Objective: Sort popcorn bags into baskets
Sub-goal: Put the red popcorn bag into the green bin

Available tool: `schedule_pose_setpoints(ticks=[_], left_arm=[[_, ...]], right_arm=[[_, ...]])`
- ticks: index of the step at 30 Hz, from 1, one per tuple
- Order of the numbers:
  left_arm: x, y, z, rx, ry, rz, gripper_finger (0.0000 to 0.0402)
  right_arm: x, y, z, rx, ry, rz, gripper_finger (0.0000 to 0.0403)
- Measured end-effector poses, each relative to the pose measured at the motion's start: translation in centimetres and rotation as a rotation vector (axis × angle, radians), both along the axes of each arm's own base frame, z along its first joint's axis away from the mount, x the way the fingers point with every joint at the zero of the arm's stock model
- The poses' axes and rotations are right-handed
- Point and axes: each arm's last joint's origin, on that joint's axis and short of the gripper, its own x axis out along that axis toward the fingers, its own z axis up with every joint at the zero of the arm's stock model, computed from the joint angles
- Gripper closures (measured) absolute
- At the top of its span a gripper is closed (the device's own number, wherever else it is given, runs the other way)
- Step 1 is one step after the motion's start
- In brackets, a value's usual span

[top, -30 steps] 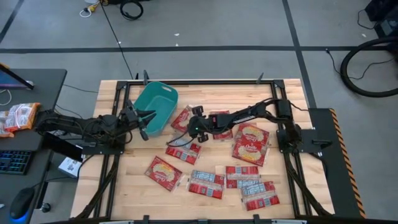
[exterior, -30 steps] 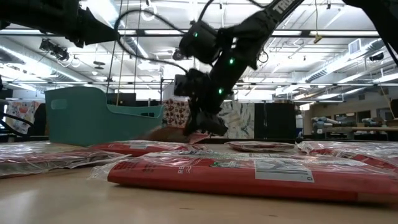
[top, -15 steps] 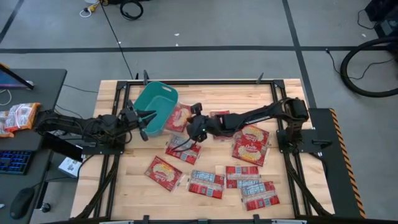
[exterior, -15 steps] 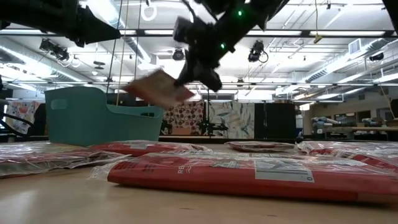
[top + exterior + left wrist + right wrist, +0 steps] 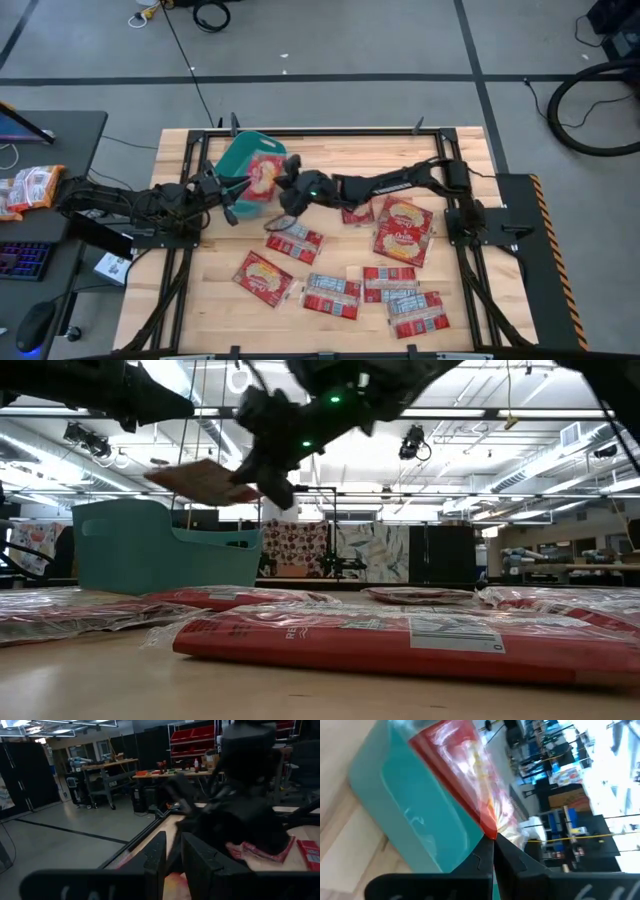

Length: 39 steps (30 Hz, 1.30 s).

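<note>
One popcorn bag (image 5: 264,178) is up in the air right over the teal tub (image 5: 237,157), pinched at its corner by the right pincer (image 5: 285,180). Low view shows the bag hanging roughly flat, above the tub rim, not inside yet. Right pincer fingers (image 5: 485,854) are clamped tight on the bag's red corner seam, w/ the tub wall just behind it in the right wrist view.

Left pincer (image 5: 236,188) waits just beside the tub, on the side facing the left arm base; jaws narrow, nothing visibly held betw. them.

Rest of the bags (image 5: 360,285) lie flat on the desk, spread out on the side of the tub toward the right arm base, some near the tub, most well apart from it.

Handling, as a guess: bag looks light, thin & floppy, wrapper glossy so prob. slippery. It sags little when held by one corner, so fairly flat contents. Best hold = edge or corner seam, where the film is doubled, not the slick middle. Should drop cleanly once let go over the tub.
</note>
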Motion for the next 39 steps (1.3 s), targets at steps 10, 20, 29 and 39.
schedule_pose_setpoints(ticks=[10,20,29,39], left_arm=[[0.0,0.0,0.0,-0.006,-0.001,0.000,0.0338],[0.0,0.0,-0.1,-0.005,0.007,0.000,0.0338],[0.0,0.0,-0.1,-0.006,0.008,0.000,0.0338],[0.0,0.0,-0.1,-0.004,0.012,0.000,0.0338]], right_arm=[[5.3,-2.6,-1.0,0.098,0.031,-0.067,0.0390],[5.9,-3.0,-3.6,0.214,0.106,-0.094,0.0278],[3.1,-2.2,0.9,0.319,0.189,-0.148,0.0234],[-0.9,-1.0,2.4,0.594,0.408,-0.293,0.0235]])
